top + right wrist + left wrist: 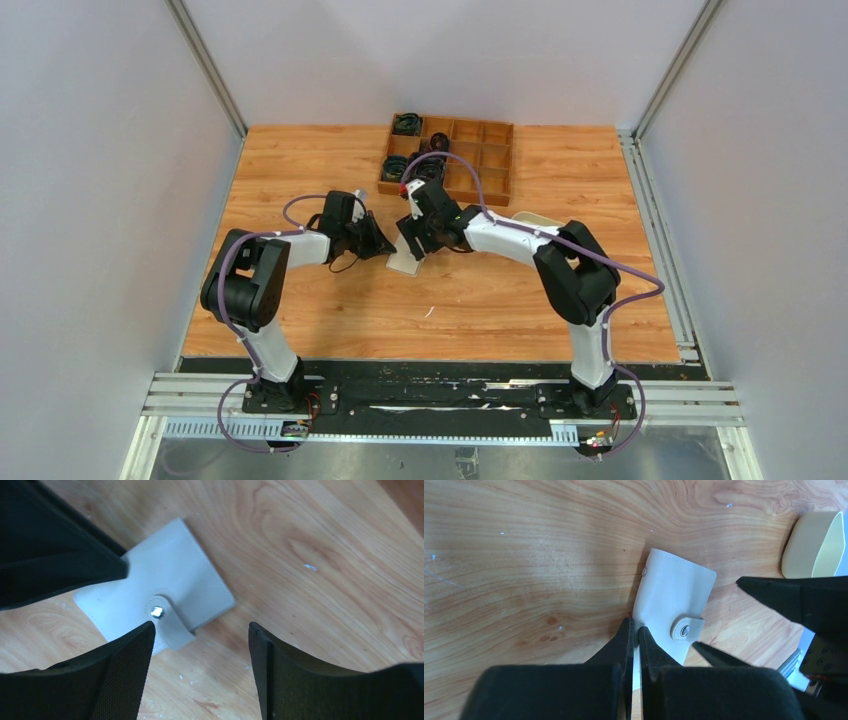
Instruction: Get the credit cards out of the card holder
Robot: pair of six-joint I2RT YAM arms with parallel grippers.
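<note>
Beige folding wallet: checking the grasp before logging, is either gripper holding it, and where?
Shut left gripper tips meet the beige folding wallet's edge; pinch unclear. Open right gripper holds nothing.

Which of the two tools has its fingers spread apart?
The right tool, open by the card holder; the left tool is pinched shut.

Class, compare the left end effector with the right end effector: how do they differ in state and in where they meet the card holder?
The left end effector is shut, fingers together; the right end effector is open, jaws apart. The left end effector's tips sit at the edge of the card holder; the right end effector has one finger beside the snap tab. Both are black, two-fingered and close over the fastened card holder.
</note>
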